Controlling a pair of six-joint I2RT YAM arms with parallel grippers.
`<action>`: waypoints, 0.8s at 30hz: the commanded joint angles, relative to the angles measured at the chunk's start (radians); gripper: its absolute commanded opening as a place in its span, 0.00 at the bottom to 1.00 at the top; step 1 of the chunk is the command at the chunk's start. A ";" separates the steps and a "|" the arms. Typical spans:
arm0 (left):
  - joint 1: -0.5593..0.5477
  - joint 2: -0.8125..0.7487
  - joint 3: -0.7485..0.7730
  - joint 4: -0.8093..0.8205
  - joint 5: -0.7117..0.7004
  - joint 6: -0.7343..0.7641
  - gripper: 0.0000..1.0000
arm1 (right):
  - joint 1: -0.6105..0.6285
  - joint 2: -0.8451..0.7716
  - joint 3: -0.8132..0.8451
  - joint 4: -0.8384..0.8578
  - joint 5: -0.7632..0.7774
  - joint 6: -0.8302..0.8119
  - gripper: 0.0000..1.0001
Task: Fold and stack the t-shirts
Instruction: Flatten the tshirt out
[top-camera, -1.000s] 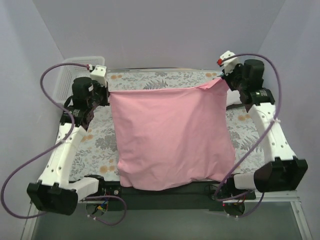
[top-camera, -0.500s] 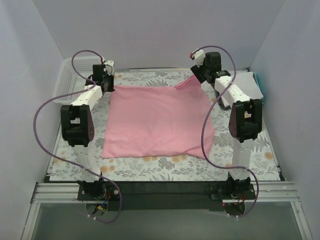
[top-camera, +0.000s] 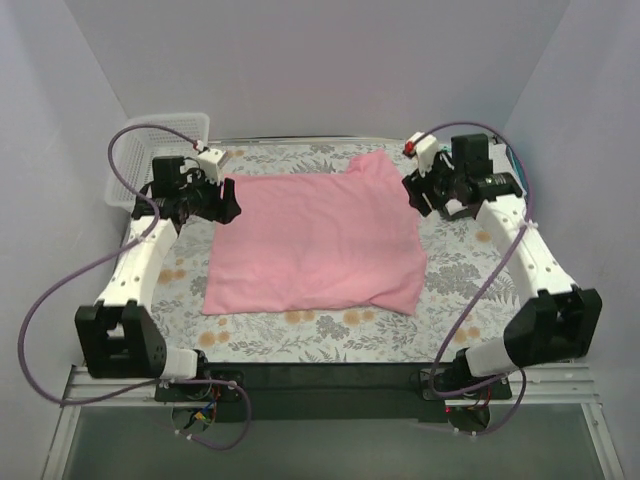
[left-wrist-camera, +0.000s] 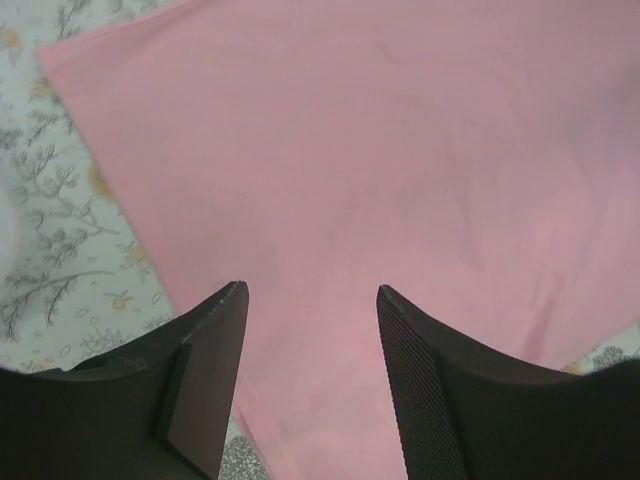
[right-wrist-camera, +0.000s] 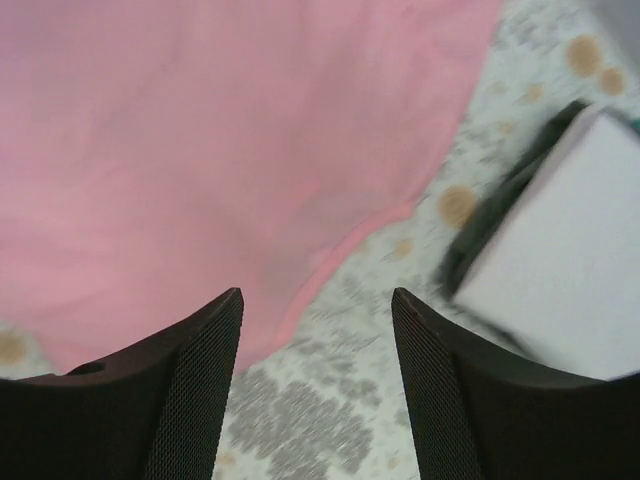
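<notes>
Shirt: plain pink soft-cloth t-shirt (top-camera: 315, 240) lies flat at centre of frame on floral-patterned tablecloth (top-camera: 460, 290). Long axis runs left-right; sleeve bump at upper edge, right of centre. Cloth matte, limp, few creases.

Left gripper (top-camera: 226, 207) over shirt's upper left corner, fingers spread, nothing held.

Right gripper (top-camera: 413, 192) at upper right edge, fingers spread, empty; hem just under it.

Each arm about equally near its own corner. Likely next: move both grippers toward the lower edge.

Folded white t-shirt with dark edge (right-wrist-camera: 560, 270) right of pink hem, apart, blurred.

White plastic mesh basket (top-camera: 165, 135) upper left.
</notes>
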 joint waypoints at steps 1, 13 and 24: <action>-0.011 -0.140 -0.139 -0.177 0.211 0.168 0.50 | 0.005 -0.123 -0.221 -0.217 -0.207 -0.024 0.57; -0.016 -0.188 -0.363 -0.219 0.107 0.176 0.48 | 0.218 -0.387 -0.622 -0.236 -0.084 -0.199 0.38; -0.016 -0.128 -0.393 -0.197 0.027 0.185 0.54 | 0.415 -0.263 -0.737 -0.116 0.071 -0.169 0.49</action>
